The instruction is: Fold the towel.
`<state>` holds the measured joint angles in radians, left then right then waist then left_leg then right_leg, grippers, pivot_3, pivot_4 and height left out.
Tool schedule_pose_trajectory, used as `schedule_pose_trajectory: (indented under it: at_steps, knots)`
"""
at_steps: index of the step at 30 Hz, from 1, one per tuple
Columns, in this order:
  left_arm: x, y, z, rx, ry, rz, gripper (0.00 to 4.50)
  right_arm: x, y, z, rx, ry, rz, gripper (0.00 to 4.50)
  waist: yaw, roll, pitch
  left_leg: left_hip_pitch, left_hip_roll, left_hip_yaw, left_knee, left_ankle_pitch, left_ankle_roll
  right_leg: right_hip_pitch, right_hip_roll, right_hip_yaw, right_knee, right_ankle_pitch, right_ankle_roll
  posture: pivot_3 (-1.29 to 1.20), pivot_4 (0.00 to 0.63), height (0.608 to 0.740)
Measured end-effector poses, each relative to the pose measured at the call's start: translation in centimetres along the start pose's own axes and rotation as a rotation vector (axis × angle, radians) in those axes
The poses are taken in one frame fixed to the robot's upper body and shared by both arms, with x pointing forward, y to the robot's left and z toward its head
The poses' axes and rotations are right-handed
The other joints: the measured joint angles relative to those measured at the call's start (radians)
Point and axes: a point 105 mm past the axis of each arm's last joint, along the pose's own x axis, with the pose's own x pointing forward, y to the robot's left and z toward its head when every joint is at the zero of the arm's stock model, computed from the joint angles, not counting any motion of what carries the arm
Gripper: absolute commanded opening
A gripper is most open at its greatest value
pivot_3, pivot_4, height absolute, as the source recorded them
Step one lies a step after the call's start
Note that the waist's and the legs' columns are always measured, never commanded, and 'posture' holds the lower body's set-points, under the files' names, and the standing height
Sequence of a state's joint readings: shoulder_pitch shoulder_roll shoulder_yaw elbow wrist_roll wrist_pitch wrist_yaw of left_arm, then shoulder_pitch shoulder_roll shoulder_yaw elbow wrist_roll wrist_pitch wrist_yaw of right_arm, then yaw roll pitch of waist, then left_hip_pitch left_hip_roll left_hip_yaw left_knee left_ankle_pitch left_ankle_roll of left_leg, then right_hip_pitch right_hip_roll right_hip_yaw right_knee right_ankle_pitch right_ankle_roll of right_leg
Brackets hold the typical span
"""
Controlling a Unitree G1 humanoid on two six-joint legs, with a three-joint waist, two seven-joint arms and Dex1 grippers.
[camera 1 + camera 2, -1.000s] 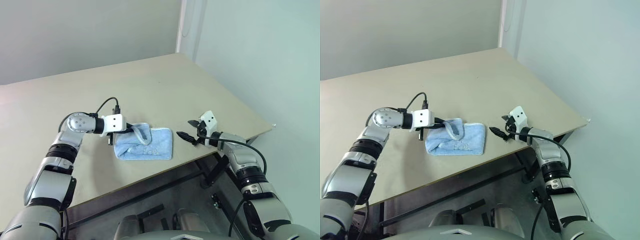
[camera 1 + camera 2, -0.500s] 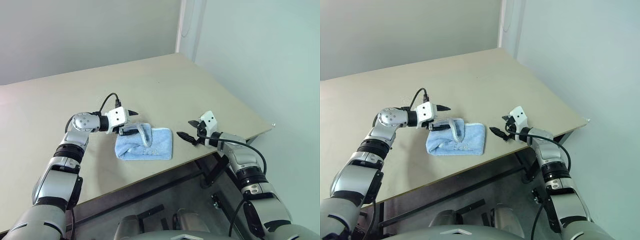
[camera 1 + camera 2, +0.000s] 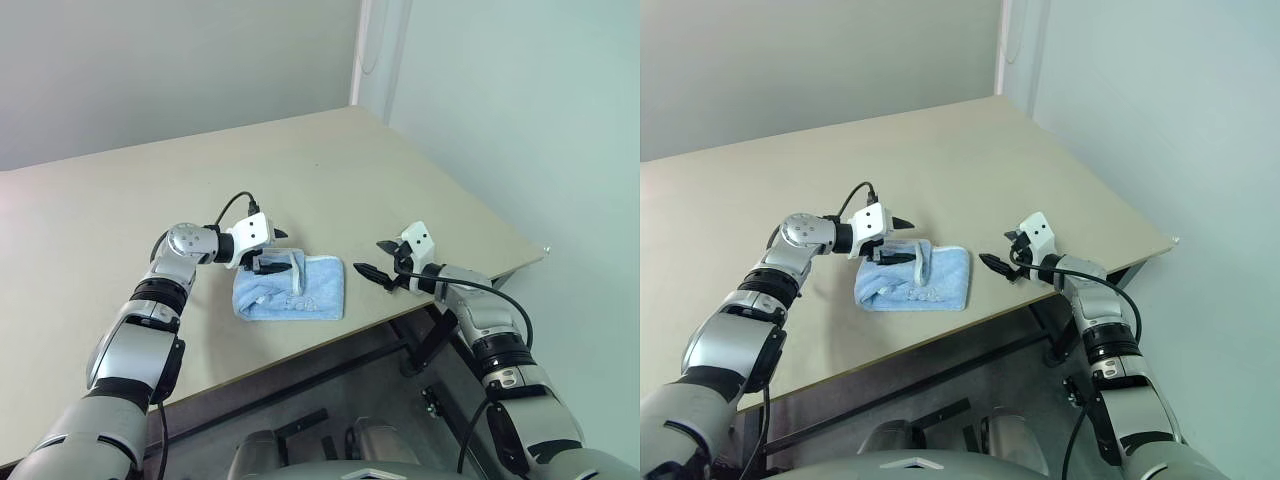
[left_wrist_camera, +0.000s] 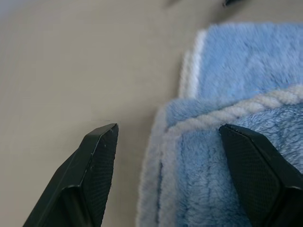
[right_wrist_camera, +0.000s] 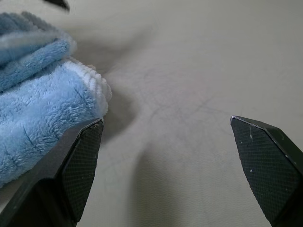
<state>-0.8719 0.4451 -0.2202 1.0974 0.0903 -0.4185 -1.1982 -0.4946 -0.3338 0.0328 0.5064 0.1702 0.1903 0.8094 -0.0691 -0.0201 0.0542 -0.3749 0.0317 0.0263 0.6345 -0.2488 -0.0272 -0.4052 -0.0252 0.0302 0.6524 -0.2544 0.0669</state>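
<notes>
Blue terry, the towel (image 3: 290, 291) lies folded near the table's (image 3: 440, 200) front edge, between your grippers. From the head views, your left gripper (image 3: 268, 251) hangs over its left end with fingers spread, empty; one finger looks caught near a raised fold, so pulling away could drag the layers open. Right gripper (image 3: 380, 259) waits spread beside the towel, close to the edge; open room lies behind. Left wrist view: stitched edges stacked unevenly between the fingers (image 4: 97, 156). Right wrist view: the towel's corner just beside one finger (image 5: 80, 161); a nudge could shift it.
</notes>
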Motion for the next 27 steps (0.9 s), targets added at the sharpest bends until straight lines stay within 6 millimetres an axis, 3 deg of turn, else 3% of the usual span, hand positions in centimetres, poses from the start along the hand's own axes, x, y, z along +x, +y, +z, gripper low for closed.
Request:
schedule_pose_trajectory:
  at_steps: [4,7,15,27]
  knots:
    - [0.0,-0.7,-0.2,-0.015,0.011,-0.066,3.6,0.0,-0.1,0.0,0.0,0.002,-0.002,4.5,0.001,0.0,0.0,0.0,0.0,0.0,0.0,0.0,0.0,0.0,0.0,0.0,0.0,0.0,0.0,0.0,0.0,0.74]
    - [0.3,-0.5,0.0,-0.008,0.002,-0.046,3.06,-0.2,-0.2,-0.1,-0.002,0.005,-0.009,4.5,0.002,0.0,0.0,0.0,0.0,0.0,0.0,0.0,0.0,0.0,0.0,0.0,0.0,0.0,0.0,0.0,0.0,0.74]
    - [0.0,0.4,0.8,0.017,-0.041,0.018,0.07,-0.4,-0.4,-0.2,-0.006,0.011,-0.018,4.5,0.001,0.0,0.0,0.0,0.0,0.0,0.0,0.0,0.0,0.0,0.0,0.0,0.0,0.0,0.0,0.0,0.0,0.74]
    - [-1.1,0.3,0.7,-0.009,-0.088,0.016,0.03,-0.4,-0.5,-0.3,-0.013,0.017,-0.02,4.5,0.002,0.0,0.0,0.0,0.0,0.0,0.001,0.0,0.0,0.0,0.0,0.0,0.0,0.0,0.0,0.0,0.0,0.74]
